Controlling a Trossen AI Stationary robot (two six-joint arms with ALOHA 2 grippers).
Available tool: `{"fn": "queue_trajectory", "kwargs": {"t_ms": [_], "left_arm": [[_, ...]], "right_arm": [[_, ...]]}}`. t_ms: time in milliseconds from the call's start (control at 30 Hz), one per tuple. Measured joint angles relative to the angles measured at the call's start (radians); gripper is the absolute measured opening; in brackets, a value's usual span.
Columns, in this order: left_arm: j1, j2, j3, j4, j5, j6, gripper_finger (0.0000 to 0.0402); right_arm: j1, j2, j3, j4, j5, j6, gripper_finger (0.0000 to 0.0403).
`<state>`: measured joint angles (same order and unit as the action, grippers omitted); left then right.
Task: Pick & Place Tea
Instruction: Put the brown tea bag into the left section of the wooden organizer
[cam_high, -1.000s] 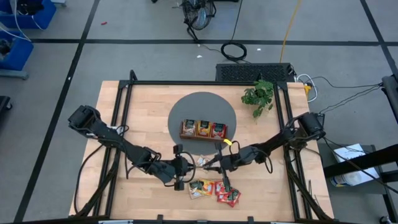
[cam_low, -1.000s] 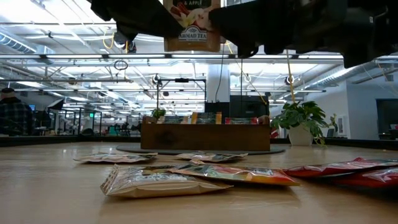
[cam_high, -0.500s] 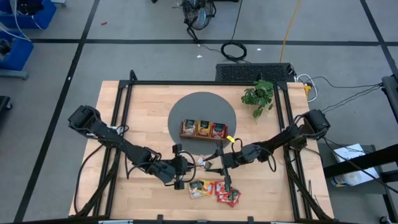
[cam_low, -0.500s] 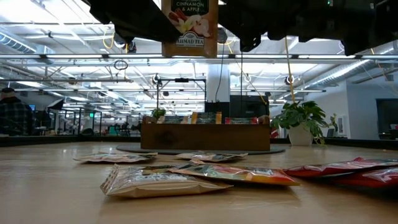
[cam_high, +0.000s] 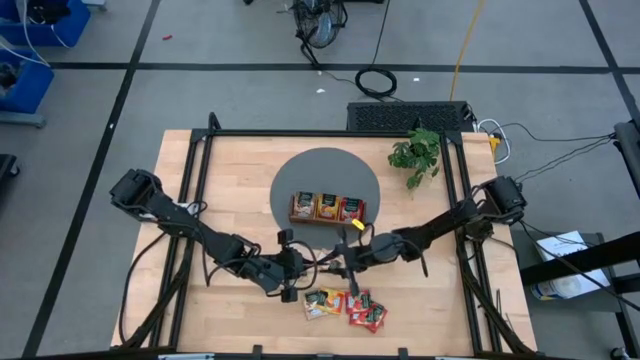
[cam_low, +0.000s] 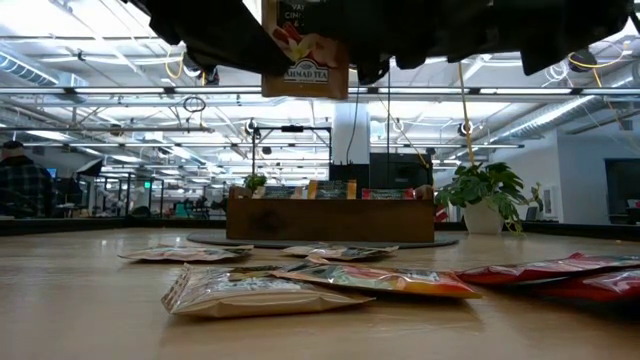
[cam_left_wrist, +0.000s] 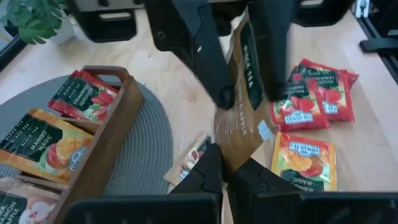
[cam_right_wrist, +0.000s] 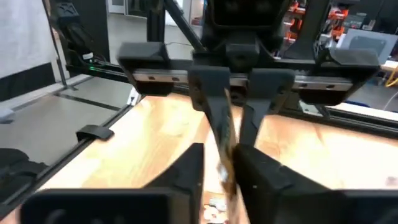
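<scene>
A brown-and-green tea sachet (cam_left_wrist: 244, 99) hangs in the air above the table's near middle, with my left gripper (cam_left_wrist: 229, 163) shut on it. From the low view the sachet (cam_low: 305, 60) shows its printed face. My right gripper (cam_right_wrist: 217, 168) comes at it from the opposite side, and its fingers (cam_left_wrist: 214, 74) stand on either side of the sachet's far part with a gap showing. Whether one of them touches the sachet cannot be told. More tea sachets, yellow (cam_high: 322, 303) and red (cam_high: 366, 312), lie flat on the table below. A wooden tray (cam_high: 328, 208) holds three sachets. My left gripper pinches the sachet's near edge (cam_left_wrist: 233, 154) between its two fingers. It comes from the table's left, slanting downward. The sachet is lifted clear of the table, stands on edge and is slightly tilted.
The tray stands on a round grey mat (cam_high: 290, 170) at the table's middle. A green potted plant (cam_high: 415, 152) stands at the far right. Another sachet (cam_left_wrist: 191, 160) lies on the wood under the grippers. Bare wood lies at the left and right sides.
My right gripper has risen a little and shifted toward the left gripper. The sachet has stayed in my left gripper's hold and has tipped slightly in the low view.
</scene>
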<state>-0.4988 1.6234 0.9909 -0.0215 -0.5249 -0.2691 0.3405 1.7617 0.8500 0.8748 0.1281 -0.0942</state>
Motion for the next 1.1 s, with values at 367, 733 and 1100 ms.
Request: {"fn": "queue_trajectory", "kwargs": {"t_ms": [367, 733, 1100], "left_arm": [[-0.003, 0.000, 0.001, -0.008, 0.006, -0.010, 0.0015], [-0.136, -0.072, 0.000, -0.193, -0.054, -0.072, 0.0135], [-0.341, -0.042, -0.077, -0.258, -0.195, -0.308, 0.0164]], "right_arm": [[-0.002, 0.001, 0.003, -0.004, 0.003, -0.020, 0.0002], [-0.025, 0.001, 0.004, -0.044, 0.006, -0.020, 0.0000], [-0.222, 0.001, 0.004, -0.015, 0.009, -0.012, 0.0000]]}}
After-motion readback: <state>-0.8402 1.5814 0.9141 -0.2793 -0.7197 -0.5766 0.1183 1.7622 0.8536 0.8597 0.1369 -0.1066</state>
